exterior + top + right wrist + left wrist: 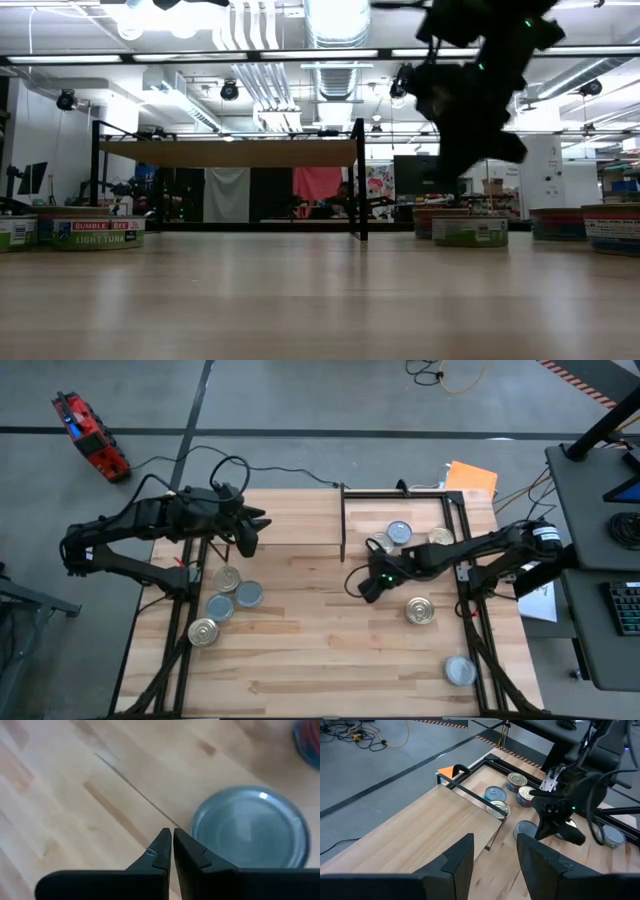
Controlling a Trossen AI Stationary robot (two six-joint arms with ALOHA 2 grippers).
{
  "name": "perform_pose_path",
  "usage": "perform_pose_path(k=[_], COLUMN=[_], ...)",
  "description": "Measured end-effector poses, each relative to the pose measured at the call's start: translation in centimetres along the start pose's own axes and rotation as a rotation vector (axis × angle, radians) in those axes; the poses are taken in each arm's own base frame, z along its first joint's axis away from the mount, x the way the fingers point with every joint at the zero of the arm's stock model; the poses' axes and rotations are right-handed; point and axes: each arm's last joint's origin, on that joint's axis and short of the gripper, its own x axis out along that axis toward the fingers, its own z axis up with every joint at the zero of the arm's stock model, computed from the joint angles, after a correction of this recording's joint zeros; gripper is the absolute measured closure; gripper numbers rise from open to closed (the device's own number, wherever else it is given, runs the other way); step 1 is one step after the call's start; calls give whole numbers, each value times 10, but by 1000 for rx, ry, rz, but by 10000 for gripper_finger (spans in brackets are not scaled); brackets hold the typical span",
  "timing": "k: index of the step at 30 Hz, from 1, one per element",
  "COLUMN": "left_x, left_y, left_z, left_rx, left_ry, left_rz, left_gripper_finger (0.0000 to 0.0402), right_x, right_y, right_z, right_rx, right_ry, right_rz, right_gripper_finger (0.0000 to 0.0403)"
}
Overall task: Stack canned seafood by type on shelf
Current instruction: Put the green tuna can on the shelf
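Observation:
The shelf [290, 520] is a raised light-wood board with a dark upright end panel [343, 525]; it also shows in the low view [230, 152]. My left gripper [495, 857] hovers open above the shelf's left end [252, 540], with nothing between its fingers. My right gripper [366, 590] is shut and slants down over the tabletop just right of the end panel. Its tips [172, 842] stand beside a silver-lidded tin [250, 827] without touching it. Other tins [399, 533] [440, 538] stand on the table behind the right arm.
A cluster of tins stands at the table's left: golden [227, 578] [203, 631] and silver [249, 594]. At the right are a golden tin [420, 610] and a silver one [460, 670] near the front corner. Black frame rails [465, 560] run along the table's sides.

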Motion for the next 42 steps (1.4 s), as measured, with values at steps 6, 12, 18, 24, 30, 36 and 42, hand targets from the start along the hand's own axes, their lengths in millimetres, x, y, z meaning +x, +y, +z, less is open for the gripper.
perform_pose_path(k=[6,12,18,24,30,36,42], left_x=[0,-2,-6,-7,-7,-7,-7], left_y=[-1,-7,-17,-22,-22,-22,-22], left_z=[-1,-3,-8,-10,-10,-10,-10], left_rx=[5,8,26,56,70,75,80], left_ry=[13,36,52,55,51,51,51], left_rz=[-21,-81,-135,-158,-152,-150,-149], left_gripper_finger=[267,267,267,267,267,267,267], right_x=[-28,-32,-18,-8,-6,-6,1], right_y=[3,-9,-21,-22,-26,-27,-36], right_z=[15,9,-15,-27,-30,-32,-39], right_rx=[-113,-175,-49,65,97,96,90], right_ry=[52,94,57,43,66,85,96], right_rz=[-174,-210,-120,-67,-103,-116,-149], right_gripper_finger=[392,392,393,393,393,394,394])
